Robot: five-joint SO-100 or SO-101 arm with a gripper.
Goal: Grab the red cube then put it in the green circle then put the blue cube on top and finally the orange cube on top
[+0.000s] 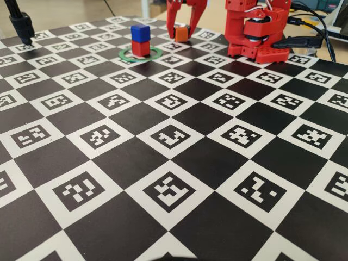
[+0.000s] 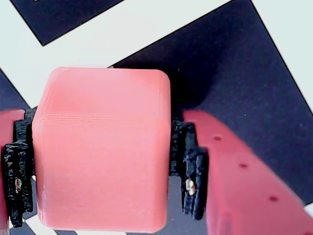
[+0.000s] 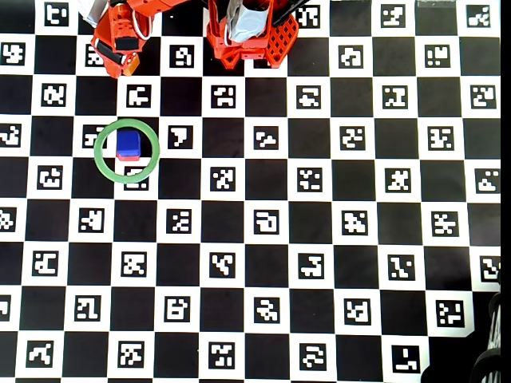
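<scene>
Gripping orange cube (image 2: 102,152) | gripper (image 1: 182,33) jaws clenched on its sides, beside green circle (image 1: 155,54) | blue cube (image 1: 140,32) sits atop red cube (image 1: 141,48) inside ring, orange is apart from stack

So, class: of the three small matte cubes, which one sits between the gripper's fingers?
The small matte orange cube: the gripper straddles it, away from the green ring where the blue cube sits on the red cube.
</scene>
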